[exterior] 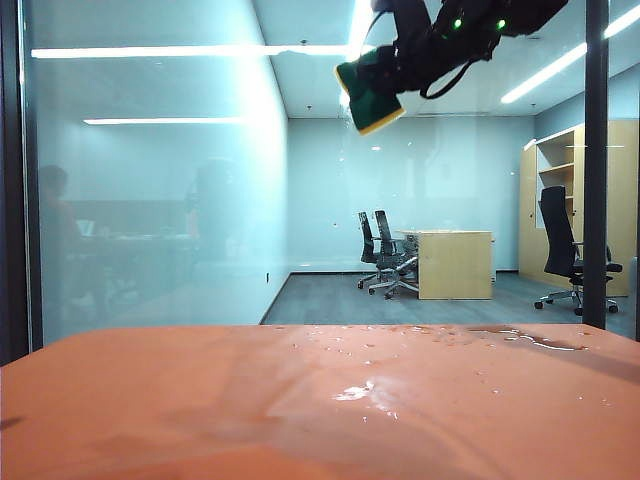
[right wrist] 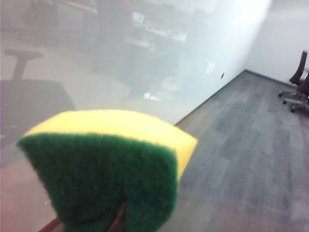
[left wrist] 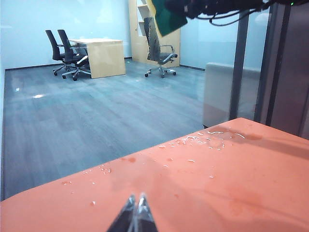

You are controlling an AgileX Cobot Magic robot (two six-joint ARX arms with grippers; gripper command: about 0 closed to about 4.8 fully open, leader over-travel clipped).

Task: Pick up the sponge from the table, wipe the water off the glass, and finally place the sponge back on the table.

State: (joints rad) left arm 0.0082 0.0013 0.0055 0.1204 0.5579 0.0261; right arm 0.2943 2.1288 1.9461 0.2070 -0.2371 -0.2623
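My right gripper (exterior: 395, 70) is high up at the top of the exterior view, shut on the sponge (exterior: 370, 95). The sponge is yellow foam with a dark green scouring face (right wrist: 106, 169) and hangs in front of the glass (exterior: 150, 200). Whether it touches the pane I cannot tell. The sponge (left wrist: 166, 17) also shows from the left wrist. The foam covers the right fingers almost entirely. Water on the glass is too faint to make out. My left gripper (left wrist: 136, 200) is shut and empty, low over the orange table (exterior: 200, 420).
Droplets and small puddles (exterior: 365, 390) lie on the table, more along its far edge (left wrist: 203, 140). A black vertical frame (exterior: 596, 160) divides the glass at the right. Behind the pane stand a wooden desk (exterior: 455, 262) and office chairs.
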